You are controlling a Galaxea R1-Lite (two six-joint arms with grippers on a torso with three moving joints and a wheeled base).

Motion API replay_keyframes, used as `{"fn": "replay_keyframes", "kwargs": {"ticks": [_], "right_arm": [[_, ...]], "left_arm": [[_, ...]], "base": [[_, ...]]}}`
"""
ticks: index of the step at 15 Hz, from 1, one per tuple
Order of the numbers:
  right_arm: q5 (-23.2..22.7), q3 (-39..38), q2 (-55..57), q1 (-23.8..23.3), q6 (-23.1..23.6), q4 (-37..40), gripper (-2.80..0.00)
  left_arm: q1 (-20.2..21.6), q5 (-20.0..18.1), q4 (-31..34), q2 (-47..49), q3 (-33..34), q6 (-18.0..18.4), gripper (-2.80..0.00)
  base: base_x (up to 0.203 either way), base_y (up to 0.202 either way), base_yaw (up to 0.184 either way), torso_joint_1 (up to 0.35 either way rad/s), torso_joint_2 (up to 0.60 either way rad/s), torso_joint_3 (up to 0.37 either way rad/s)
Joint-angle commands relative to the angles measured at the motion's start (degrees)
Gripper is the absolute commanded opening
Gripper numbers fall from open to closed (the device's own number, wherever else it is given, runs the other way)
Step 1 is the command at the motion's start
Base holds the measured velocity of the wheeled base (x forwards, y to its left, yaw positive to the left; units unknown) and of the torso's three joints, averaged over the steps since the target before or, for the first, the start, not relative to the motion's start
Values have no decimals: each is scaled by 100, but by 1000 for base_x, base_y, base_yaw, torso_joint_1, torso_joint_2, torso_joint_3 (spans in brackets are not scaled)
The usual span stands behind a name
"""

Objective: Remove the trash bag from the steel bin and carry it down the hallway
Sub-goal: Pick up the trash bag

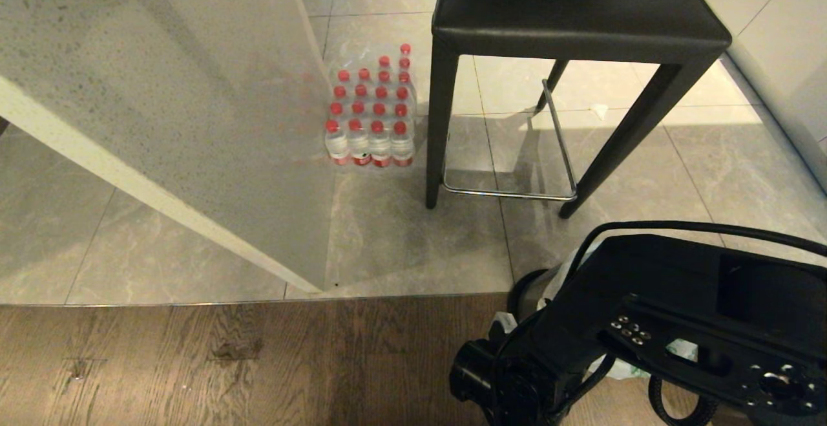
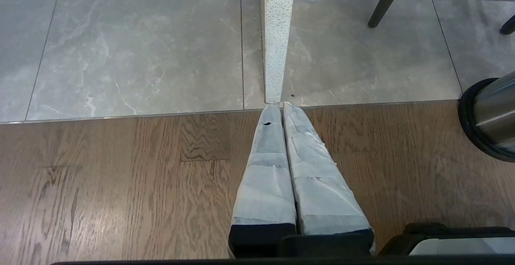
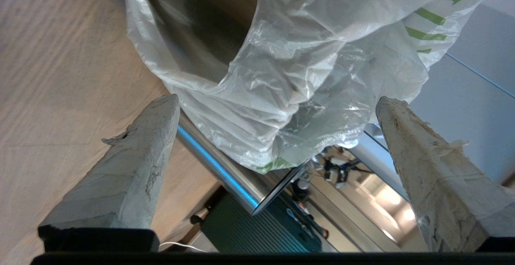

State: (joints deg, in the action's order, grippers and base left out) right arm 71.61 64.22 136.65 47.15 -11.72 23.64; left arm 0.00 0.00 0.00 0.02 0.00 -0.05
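Plastic trash bag (image 3: pixel 289 96) between spread right fingers (image 3: pixel 132 164)

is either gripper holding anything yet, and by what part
Nothing is held. The right gripper is open, its fingers either side of the trash bag draped over the steel bin. The left gripper is shut, empty.
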Motion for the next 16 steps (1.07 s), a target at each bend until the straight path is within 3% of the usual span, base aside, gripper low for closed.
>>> {"fn": "replay_keyframes", "kwargs": {"ticks": [1, 8, 16], "right_arm": [[99, 62, 214, -49, -14, -36, 0], [432, 143, 392, -298, -6, -351, 0], [441, 491, 500, -563, -9, -360, 0]], "left_arm": [[0, 0, 0, -2, 0, -4, -280], [0, 0, 0, -2, 0, -4, -280], [0, 0, 0, -2, 0, -4, -280]], "base": [[0, 0, 0, 0, 0, 0], [0, 0, 0, 0, 0, 0], [0, 0, 0, 0, 0, 0]]}}
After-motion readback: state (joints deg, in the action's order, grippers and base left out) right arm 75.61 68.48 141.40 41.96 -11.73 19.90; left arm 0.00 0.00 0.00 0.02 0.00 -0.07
